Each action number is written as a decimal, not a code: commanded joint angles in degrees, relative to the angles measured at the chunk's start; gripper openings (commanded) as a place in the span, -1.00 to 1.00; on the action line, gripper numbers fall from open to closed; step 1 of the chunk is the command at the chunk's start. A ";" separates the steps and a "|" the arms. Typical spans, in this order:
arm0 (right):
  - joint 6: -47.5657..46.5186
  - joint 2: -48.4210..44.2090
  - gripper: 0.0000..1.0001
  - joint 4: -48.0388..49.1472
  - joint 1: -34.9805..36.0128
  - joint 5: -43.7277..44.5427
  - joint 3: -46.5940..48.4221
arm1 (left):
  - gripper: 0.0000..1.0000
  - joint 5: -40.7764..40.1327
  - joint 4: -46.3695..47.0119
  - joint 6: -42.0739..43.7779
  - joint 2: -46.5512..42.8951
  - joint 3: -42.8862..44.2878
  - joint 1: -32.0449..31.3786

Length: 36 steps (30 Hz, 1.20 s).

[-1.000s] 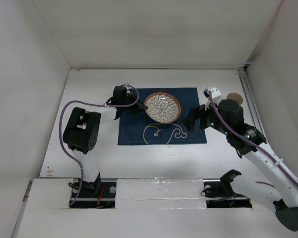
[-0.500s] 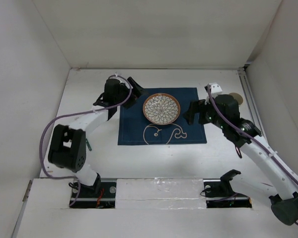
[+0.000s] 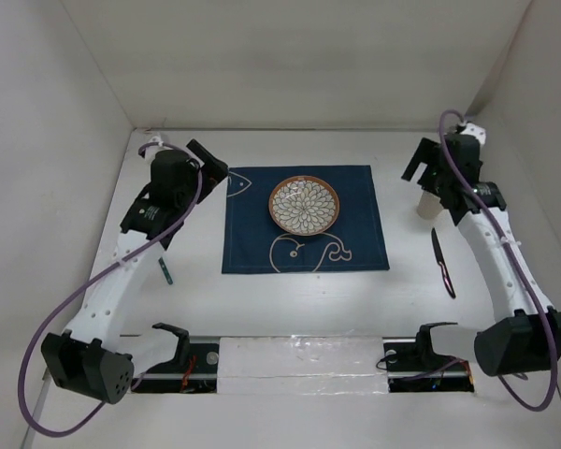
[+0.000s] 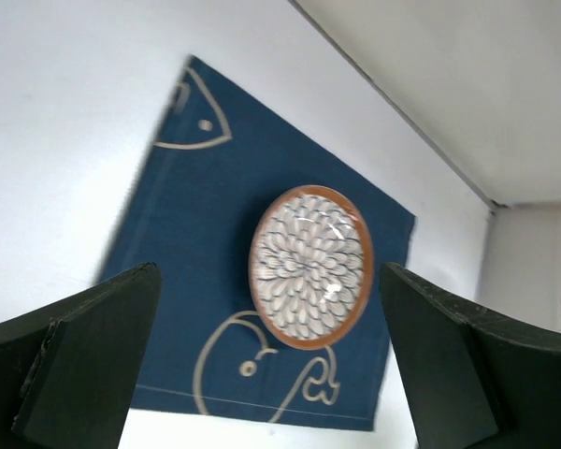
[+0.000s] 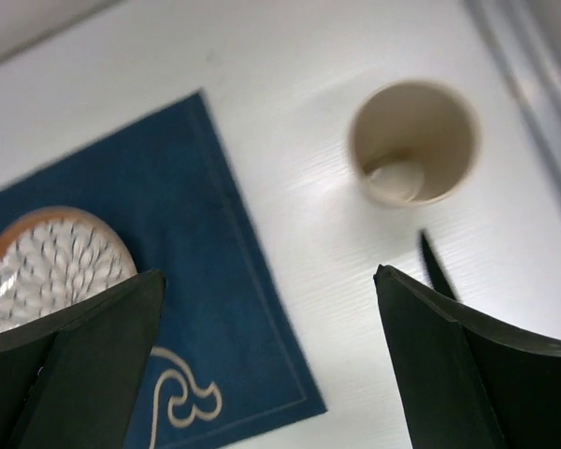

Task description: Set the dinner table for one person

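Observation:
On the white dinner table (image 3: 402, 290) lies a navy placemat (image 3: 304, 220) with a whale outline, and a brown-rimmed petal-patterned plate (image 3: 304, 205) rests on its far half. My left gripper (image 3: 213, 164) hovers open beyond the mat's far left corner, holding nothing. The left wrist view shows the plate (image 4: 310, 267) on the mat (image 4: 196, 234) between the wide-apart fingers (image 4: 84, 365). My right gripper (image 3: 419, 168) hangs open and empty above a beige cup (image 3: 428, 206). The right wrist view shows the cup (image 5: 413, 140) standing upright, right of the mat (image 5: 168, 215).
A dark slim utensil (image 3: 441, 262) lies on the table right of the mat, its tip near the cup (image 5: 437, 267). A small dark utensil (image 3: 164, 271) lies left of the mat under the left arm. White walls enclose the table on three sides.
Both arms have pulled away from the plate, the left toward the far left, the right toward the far right over the cup. The left gripper has opened. The plate stays on the mat.

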 commanded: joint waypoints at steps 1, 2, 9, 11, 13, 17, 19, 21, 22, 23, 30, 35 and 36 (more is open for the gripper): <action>-1.31 0.51 1.00 -1.44 -7.02 5.90 6.70 | 1.00 -5.08 -8.93 5.26 -2.94 2.90 1.02; -1.93 2.17 1.00 -1.44 -8.35 5.11 8.28 | 1.00 -4.39 -9.46 8.06 -3.46 3.42 1.02; -1.15 9.83 0.95 -0.14 -18.99 -4.89 7.61 | 1.00 -2.63 -9.65 12.30 -2.33 -0.78 1.02; -1.15 9.83 0.91 1.80 -21.27 -5.44 5.49 | 1.00 -0.78 -9.12 12.30 -2.32 -1.57 1.02; -1.15 10.44 0.88 4.17 -22.77 -7.02 3.20 | 1.00 1.06 -8.33 12.30 -2.32 -2.28 1.02; -1.15 14.04 0.80 5.41 -25.24 -9.83 2.67 | 1.00 3.70 -6.05 12.30 -2.85 -3.51 1.02; -1.15 16.76 0.76 6.11 -25.24 -9.84 2.67 | 1.00 5.10 -4.81 12.30 -2.85 -4.13 1.02; -0.62 18.70 0.60 6.82 -25.76 -12.28 2.67 | 1.00 6.95 -4.02 12.30 -2.85 -4.13 1.02; -0.62 19.58 0.53 6.82 -25.77 -12.99 3.19 | 1.00 6.96 -4.02 12.30 -2.33 -4.13 1.02; -0.62 20.81 0.43 8.30 -25.77 -13.00 3.19 | 1.00 7.57 -4.02 12.30 -1.72 -4.13 1.02; -0.09 22.66 -0.59 8.50 -24.11 -12.30 4.85 | 1.00 8.80 -4.02 13.36 -1.18 -4.13 1.02; -2.02 22.66 -1.00 5.69 -16.38 -6.61 11.97 | 1.00 8.80 -3.49 13.36 -1.18 -4.13 1.02; -2.02 23.62 -1.00 4.29 -13.58 -5.72 13.98 | 1.00 8.80 -3.49 13.36 -1.18 -4.13 1.02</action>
